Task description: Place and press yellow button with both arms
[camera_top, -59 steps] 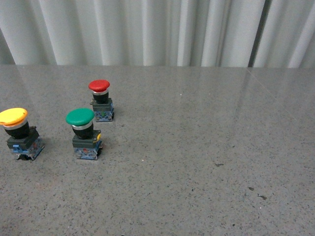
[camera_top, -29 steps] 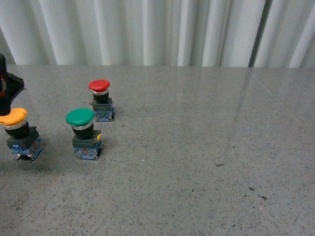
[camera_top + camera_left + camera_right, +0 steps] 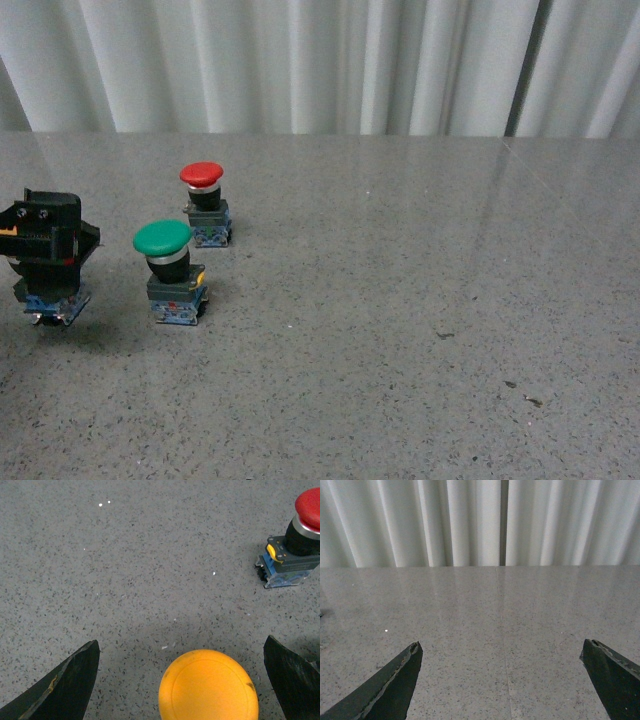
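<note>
The yellow button stands at the table's left side. In the front view only its dark and blue base (image 3: 55,300) shows, because my left gripper (image 3: 48,240) hangs right over it and hides the cap. In the left wrist view the round yellow cap (image 3: 208,685) lies between the two spread black fingers (image 3: 65,685), with a gap on each side. The left gripper (image 3: 181,645) is open and empty. My right gripper (image 3: 501,647) is open and empty over bare table, and it is not in the front view.
A green-capped button (image 3: 170,270) stands just right of the yellow one. A red-capped button (image 3: 204,205) stands behind it and also shows in the left wrist view (image 3: 300,540). The grey speckled table (image 3: 420,300) ends at a white curtain (image 3: 320,60).
My left gripper has come in from the left and moved down over the yellow button, so its cap no longer shows in the front view. The buttons have not moved.
</note>
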